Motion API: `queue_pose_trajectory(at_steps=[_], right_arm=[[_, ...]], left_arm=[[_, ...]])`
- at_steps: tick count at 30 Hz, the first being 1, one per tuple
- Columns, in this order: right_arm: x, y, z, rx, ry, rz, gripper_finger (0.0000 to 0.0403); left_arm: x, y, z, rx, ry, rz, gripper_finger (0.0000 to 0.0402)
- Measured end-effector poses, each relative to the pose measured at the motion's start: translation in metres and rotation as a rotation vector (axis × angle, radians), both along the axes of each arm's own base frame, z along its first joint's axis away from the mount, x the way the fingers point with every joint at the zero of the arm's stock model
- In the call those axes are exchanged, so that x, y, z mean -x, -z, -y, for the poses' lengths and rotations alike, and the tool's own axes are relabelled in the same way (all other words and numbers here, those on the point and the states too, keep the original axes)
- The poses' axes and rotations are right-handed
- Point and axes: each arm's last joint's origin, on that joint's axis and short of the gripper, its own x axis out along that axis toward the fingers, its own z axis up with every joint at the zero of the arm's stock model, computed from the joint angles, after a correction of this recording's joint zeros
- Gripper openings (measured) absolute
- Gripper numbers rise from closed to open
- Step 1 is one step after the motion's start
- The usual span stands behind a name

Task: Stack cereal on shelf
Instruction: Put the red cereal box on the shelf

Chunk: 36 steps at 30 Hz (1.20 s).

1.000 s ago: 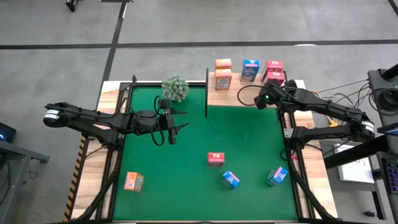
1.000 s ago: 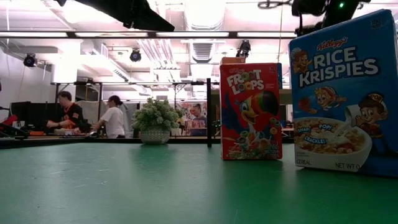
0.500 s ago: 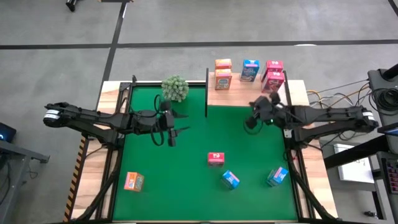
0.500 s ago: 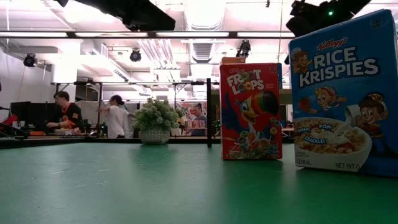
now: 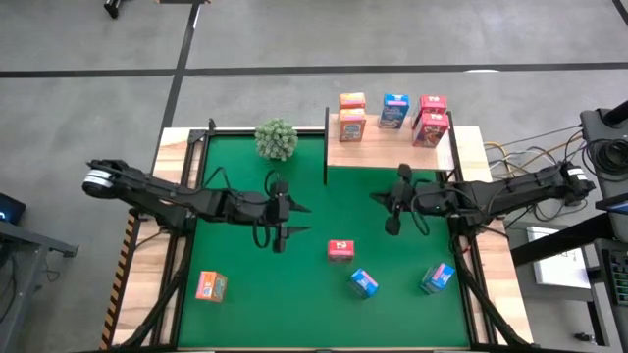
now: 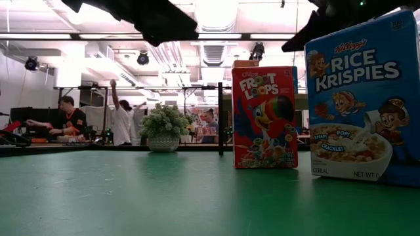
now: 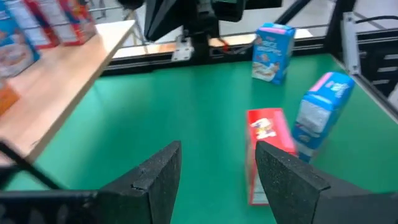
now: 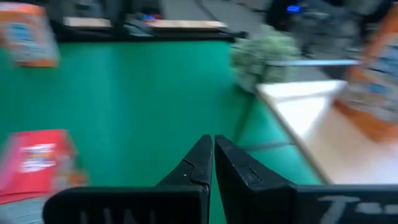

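Note:
Four cereal boxes lie on the green mat: a red one [image 5: 340,250], two blue ones [image 5: 363,283] [image 5: 438,278] and an orange one [image 5: 210,286]. Two orange [image 5: 351,114], one blue [image 5: 394,111] and two red boxes [image 5: 433,116] stand on the wooden shelf [image 5: 392,152]. My left gripper [image 5: 299,220] is open and empty above the mat, left of the red box [image 7: 268,149]. My right gripper [image 5: 377,201] is shut and empty above the mat, in front of the shelf.
A round green plant [image 5: 276,138] stands at the mat's far edge, left of a black post [image 5: 326,147]. In the low view the red box [image 6: 264,118] and a blue box [image 6: 364,98] stand close. People move in the room behind.
My right gripper has gone from the shelf's red boxes toward the table's near and left side, out over the mat. My left gripper has gone toward the table's right and a little nearer, toward the red box on the mat.

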Motion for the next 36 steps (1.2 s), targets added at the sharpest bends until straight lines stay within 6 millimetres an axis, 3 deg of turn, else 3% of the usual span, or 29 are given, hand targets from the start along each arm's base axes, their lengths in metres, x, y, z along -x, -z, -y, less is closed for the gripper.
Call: queue_pose_trajectory(at_steps=[6, 15, 20, 36], right_arm=[[-0.002, -0.007, -0.007, -0.133, -0.169, 0.027, 0.0009], [-0.009, -0.008, -0.034, -0.250, -0.281, -0.003, 0.0009], [-0.026, -0.014, -0.051, -0.262, -0.319, -0.039, 0.0009], [-0.087, -0.017, -0.076, -0.196, -0.270, -0.485, 0.0009]], left_arm=[[-0.012, -0.002, 0.018, -0.011, 0.057, -0.018, 0.0190], [-0.010, 0.013, 0.042, 0.005, 0.121, -0.083, 0.0190], [-0.012, 0.016, 0.045, 0.007, 0.122, -0.088, 0.0190], [-0.012, 0.018, 0.045, 0.012, 0.115, -0.100, 0.0190]])
